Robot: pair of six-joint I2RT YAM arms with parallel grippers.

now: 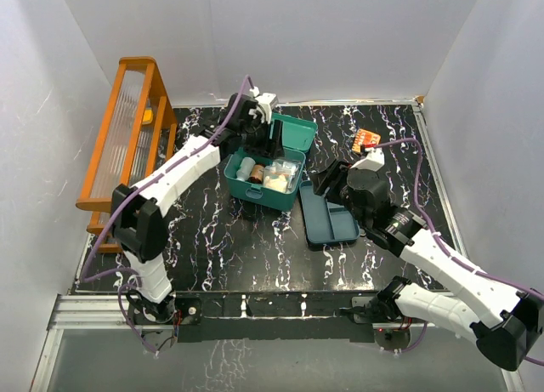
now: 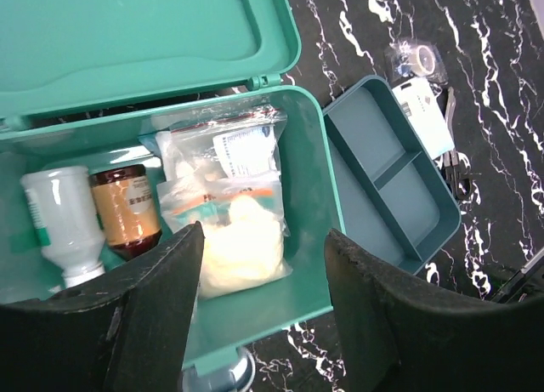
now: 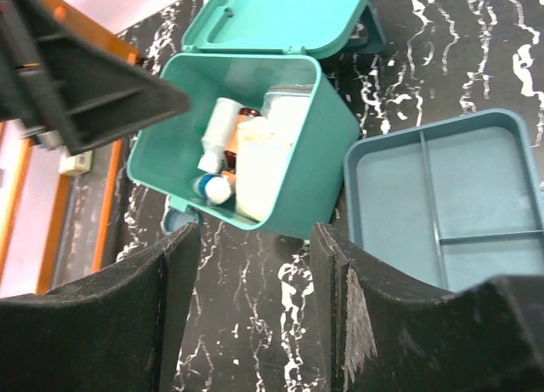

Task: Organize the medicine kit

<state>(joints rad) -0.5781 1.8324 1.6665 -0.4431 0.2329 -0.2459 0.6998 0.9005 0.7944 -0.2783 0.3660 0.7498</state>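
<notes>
Left wrist: gripper (image 2: 263, 239) hides medicine kit (image 2: 310, 196) front.

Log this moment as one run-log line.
kit box: lid open, bottles and bags inside | tray insert: empty, on table beside box | left gripper: open over box | right gripper: open, empty

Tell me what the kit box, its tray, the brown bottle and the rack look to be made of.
Kit box: moulded plastic, teal, smooth with a soft sheen and rounded corners.
Tray: the same plastic look, with thin moulded dividers.
Brown bottle: translucent amber and glossy; glass or plastic, cannot tell.
Rack: orange frame, probably painted or stained wood, holding ribbed clear panels.
</notes>
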